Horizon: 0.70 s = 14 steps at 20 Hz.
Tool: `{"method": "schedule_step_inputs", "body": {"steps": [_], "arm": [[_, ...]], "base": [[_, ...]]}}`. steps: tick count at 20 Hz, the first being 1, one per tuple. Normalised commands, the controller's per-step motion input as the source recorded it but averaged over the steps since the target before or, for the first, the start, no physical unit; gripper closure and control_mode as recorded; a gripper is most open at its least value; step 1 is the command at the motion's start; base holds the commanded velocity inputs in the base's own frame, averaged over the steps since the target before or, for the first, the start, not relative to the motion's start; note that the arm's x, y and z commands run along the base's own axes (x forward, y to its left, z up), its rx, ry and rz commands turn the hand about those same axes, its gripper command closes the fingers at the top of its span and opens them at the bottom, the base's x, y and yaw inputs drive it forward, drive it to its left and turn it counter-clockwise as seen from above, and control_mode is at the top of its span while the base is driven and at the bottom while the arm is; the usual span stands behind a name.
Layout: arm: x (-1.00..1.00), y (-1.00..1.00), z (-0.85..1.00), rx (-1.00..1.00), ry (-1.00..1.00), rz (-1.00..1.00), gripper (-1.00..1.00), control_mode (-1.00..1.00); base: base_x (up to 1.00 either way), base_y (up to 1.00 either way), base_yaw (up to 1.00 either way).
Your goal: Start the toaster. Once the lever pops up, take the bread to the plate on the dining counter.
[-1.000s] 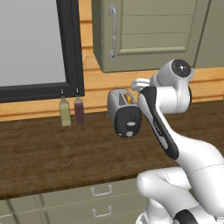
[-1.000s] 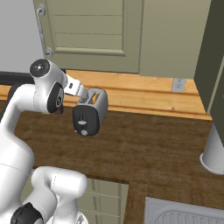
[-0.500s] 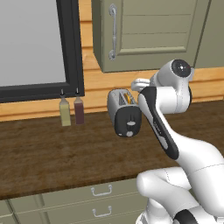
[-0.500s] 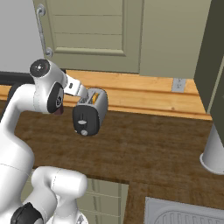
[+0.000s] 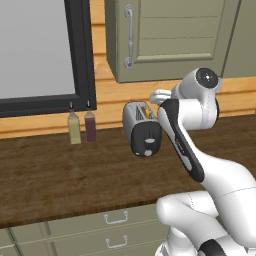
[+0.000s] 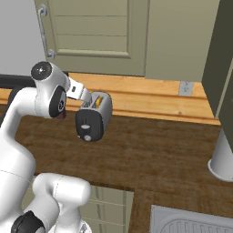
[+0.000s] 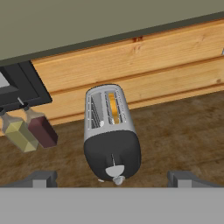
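- Honestly, I'm not seeing any change over the last second. The arm sits in the same pose in both base views.
- Nothing on the worktop looks shifted either, as far as I can tell, though the earlier shots are pretty small, so a tiny nudge could slip past me.

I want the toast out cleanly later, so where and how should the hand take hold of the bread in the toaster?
Grip the bread by its top edge, coming straight down from above. It stands on edge in one slot of the toaster, so just that thin upper edge is exposed. Set the fingers across its flat faces, inside the slot. The open hand would probably need to narrow first.
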Motion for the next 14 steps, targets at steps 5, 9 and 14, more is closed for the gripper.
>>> {"method": "schedule_step_inputs", "body": {"steps": [5,9,14], "arm": [[0.00,0.00,0.00,0.00,0.00,0.00,-1.00,-1.00],[0.00,0.00,0.00,0.00,0.00,0.00,-1.00,-1.00],[0.00,0.00,0.00,0.00,0.00,0.00,-1.00,-1.00]], "base": [[0.00,0.00,0.00],[0.00,0.00,0.00],[0.00,0.00,0.00]]}}
